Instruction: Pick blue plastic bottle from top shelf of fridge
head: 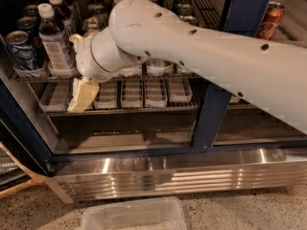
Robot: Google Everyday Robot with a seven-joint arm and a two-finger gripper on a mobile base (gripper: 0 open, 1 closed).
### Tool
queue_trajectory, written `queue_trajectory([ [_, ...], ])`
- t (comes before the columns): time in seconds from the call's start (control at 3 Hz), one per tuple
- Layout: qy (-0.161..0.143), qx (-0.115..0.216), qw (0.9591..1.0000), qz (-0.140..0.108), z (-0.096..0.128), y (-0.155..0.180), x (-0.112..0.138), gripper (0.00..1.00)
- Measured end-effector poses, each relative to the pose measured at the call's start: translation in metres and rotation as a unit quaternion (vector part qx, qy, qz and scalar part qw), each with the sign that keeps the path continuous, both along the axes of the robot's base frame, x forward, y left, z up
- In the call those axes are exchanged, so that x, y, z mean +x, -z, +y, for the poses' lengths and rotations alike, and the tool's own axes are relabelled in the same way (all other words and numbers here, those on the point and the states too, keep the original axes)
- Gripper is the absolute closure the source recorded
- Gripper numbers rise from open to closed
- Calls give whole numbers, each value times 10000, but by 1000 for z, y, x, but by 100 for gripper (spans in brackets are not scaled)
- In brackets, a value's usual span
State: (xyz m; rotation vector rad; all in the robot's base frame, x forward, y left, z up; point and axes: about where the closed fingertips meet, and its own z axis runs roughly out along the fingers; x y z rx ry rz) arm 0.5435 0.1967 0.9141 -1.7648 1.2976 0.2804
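The blue plastic bottle (53,41), slim with dark liquid, a white cap and a pale label, stands at the front left of the top shelf (29,77), beside blue soda cans (20,50). A second such bottle (61,5) stands behind it. My gripper (79,68) is just right of the bottle, in front of the shelf edge. It is open and empty: one cream finger (82,95) hangs down over the lower rack and the other tip shows near the bottle's shoulder. My white arm (201,47) hides the middle of the shelf.
The lower wire rack (132,92) carries short ridged white trays. The fridge's dark blue post (211,114) stands behind the arm, with a red can (268,20) to its right. The ribbed steel base panel (182,174) is below. A clear plastic bin (132,217) lies on the floor.
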Motion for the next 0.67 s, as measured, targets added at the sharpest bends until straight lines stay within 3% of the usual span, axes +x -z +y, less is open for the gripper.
queue_trajectory([
  [0.33, -77, 219, 9990, -378, 14, -30, 4, 0],
  [0.67, 130, 593, 9961, -637, 16, -51, 1, 0],
])
